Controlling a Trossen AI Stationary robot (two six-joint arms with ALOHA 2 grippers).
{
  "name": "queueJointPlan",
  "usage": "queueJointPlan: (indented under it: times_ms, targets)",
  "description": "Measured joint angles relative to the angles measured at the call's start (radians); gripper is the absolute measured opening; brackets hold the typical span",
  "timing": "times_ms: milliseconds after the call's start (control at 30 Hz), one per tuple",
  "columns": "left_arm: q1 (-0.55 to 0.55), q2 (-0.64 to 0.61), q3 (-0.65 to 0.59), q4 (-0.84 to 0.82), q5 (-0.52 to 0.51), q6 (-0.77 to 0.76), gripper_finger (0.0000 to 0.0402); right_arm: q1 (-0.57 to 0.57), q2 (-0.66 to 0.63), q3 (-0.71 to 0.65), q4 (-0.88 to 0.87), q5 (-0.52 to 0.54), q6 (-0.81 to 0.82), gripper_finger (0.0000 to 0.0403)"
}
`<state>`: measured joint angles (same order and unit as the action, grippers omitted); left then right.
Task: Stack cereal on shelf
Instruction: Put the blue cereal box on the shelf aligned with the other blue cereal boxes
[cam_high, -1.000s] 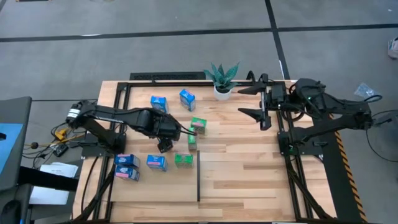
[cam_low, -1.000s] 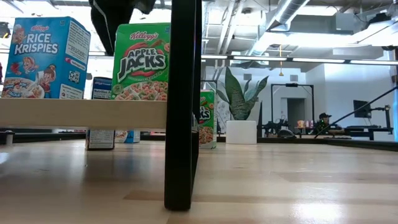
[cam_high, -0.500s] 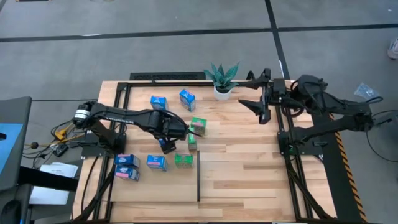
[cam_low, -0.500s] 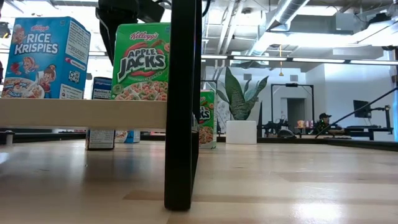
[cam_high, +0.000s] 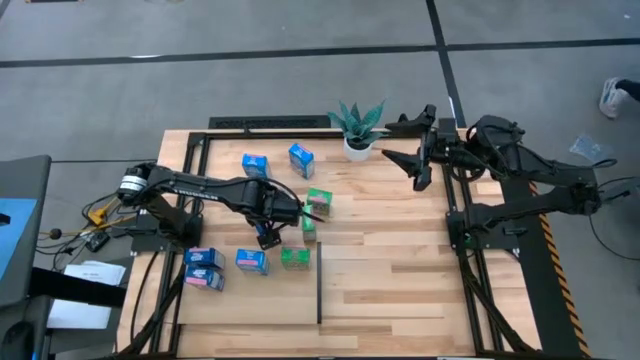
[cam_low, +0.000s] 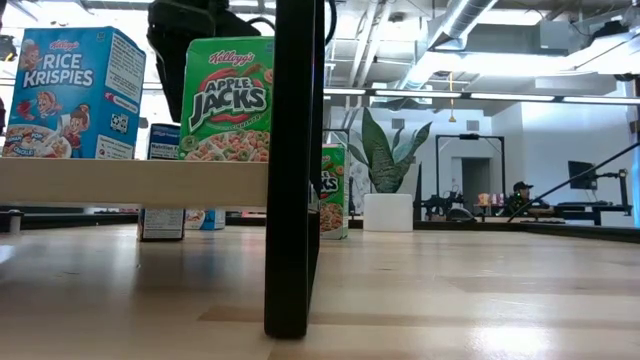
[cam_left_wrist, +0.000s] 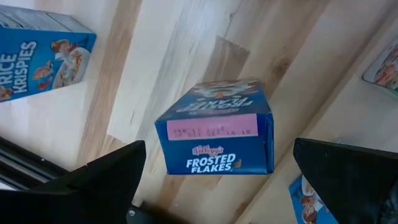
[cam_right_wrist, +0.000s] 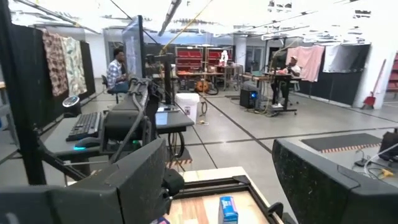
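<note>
Hovering with fingers spread wide, the left end effector (cam_left_wrist: 211, 180) hung over a blue Frosted Flakes box (cam_left_wrist: 217, 130) on the tabletop (cam_high: 400, 260), gripping nothing. The right end effector (cam_high: 420, 150), released too, waited beside the potted plant (cam_high: 357, 125).

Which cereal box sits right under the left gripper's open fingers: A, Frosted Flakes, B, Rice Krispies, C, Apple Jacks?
A: the left wrist view shows the blue Frosted Flakes box between the left gripper's open fingers, untouched.
</note>
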<state>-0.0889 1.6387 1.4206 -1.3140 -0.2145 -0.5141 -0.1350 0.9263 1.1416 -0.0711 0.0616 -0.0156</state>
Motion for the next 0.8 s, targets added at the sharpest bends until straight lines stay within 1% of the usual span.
queueJointPlan:
  times_ms: [133, 233, 500, 800]
  targets:
    - [0.005, 0.0, 0.0, 0.012, 0.0, 0.026, 0.04, -0.017, 0.006, 0.0, -0.003, 0.0, 0.006, 0.0317]
    - [0.014, 0.0, 0.0, 0.016, 0.025, 0.032, 0.04, -0.025, 0.009, 0.0, 0.0, -0.002, 0.008, 0.0317]
    - [0.019, -0.001, -0.034, 0.053, 0.052, 0.035, 0.04, -0.025, 0.011, 0.0, -0.003, -0.006, 0.008, 0.0317]
    - [0.022, -0.001, -0.038, 0.042, 0.044, 0.04, 0.04, -0.025, 0.011, 0.0, -0.003, -0.006, 0.008, 0.0317]
